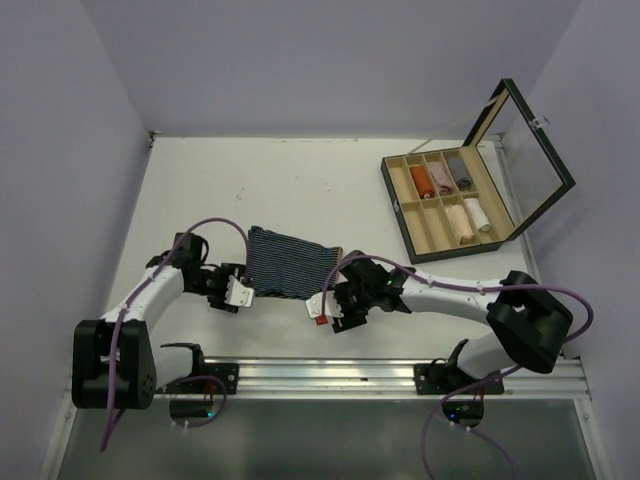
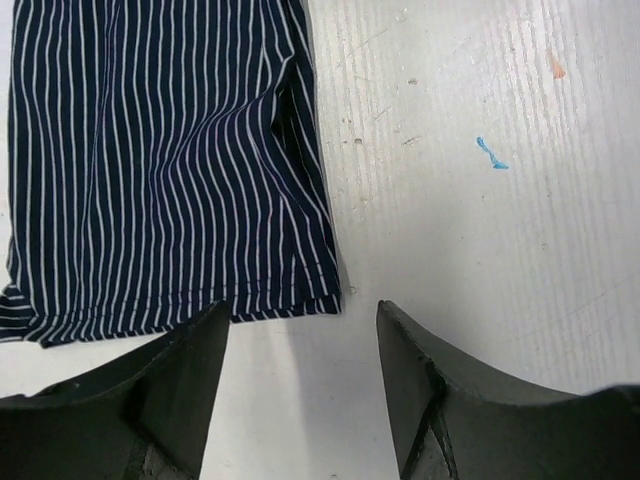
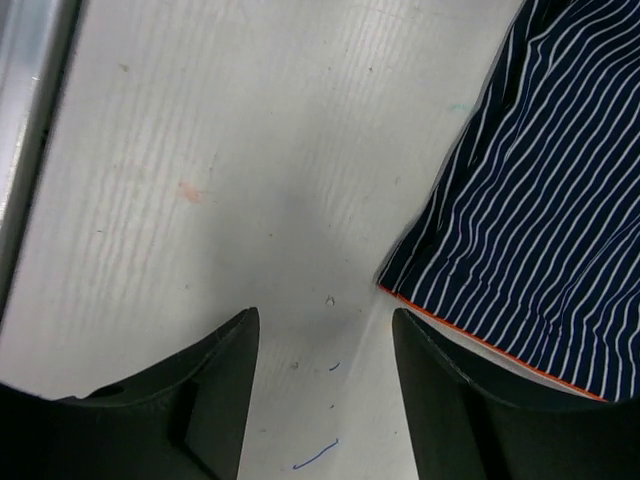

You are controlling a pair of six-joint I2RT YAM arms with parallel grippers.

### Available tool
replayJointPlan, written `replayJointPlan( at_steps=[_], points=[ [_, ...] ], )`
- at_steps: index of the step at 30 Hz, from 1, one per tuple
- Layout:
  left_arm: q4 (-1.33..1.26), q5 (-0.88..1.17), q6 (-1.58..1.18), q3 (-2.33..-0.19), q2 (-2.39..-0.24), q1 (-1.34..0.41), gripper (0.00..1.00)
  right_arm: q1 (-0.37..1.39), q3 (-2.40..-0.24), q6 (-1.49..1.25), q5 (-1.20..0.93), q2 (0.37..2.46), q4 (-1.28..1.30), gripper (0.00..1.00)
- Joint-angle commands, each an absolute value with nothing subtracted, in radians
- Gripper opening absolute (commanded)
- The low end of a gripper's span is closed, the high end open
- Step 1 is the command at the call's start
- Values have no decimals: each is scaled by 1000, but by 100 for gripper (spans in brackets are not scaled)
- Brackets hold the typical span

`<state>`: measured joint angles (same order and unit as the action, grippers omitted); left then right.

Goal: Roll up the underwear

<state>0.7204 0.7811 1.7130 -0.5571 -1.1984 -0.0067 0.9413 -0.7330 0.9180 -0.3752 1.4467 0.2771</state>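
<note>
Flat on the table [image 1: 200, 190], navy striped underwear [image 1: 290, 265]. Risk ahead: pinching one layer only or dragging the hem, bunching the roll. Left gripper [image 2: 300, 320] at its 8 o'clock corner, right gripper [image 3: 325, 325] at 5 o'clock, both part open, empty; left fingertip [image 2: 205, 330] possibly brushing the hem.

Your left arm [image 1: 150, 295] rises from its base and bends inward, with your left hand [image 1: 232, 290] pointing toward the middle. Your right arm [image 1: 450, 295] folds at the elbow near its base and stretches leftward. Your right hand [image 1: 330, 303] faces the left one, and the two are apart. Both wrist views show the fingers spread partway: left fingers [image 2: 160, 390], right fingers [image 3: 200, 400].
</note>
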Motion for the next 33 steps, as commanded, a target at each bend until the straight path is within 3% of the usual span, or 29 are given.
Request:
replayJointPlan(
  at_steps=[1, 14, 20, 28, 33],
  points=[
    [747, 821, 1888, -554, -1207, -3, 64, 937, -686, 1018, -311, 1453, 72, 59],
    [793, 841, 1937, -595, -1255, -3, 56, 936, -673, 1025, -356, 1424, 35, 53],
    [799, 839, 1942, -617, -1288, -3, 55, 936, -704, 1023, -359, 1526, 35, 52],
    [815, 821, 1991, -643, -1341, -3, 48, 937, -836, 989, -341, 1652, 145, 38],
    [859, 782, 2046, -660, -1391, -3, 36, 937, -854, 997, -336, 1661, 179, 26]
  ],
)
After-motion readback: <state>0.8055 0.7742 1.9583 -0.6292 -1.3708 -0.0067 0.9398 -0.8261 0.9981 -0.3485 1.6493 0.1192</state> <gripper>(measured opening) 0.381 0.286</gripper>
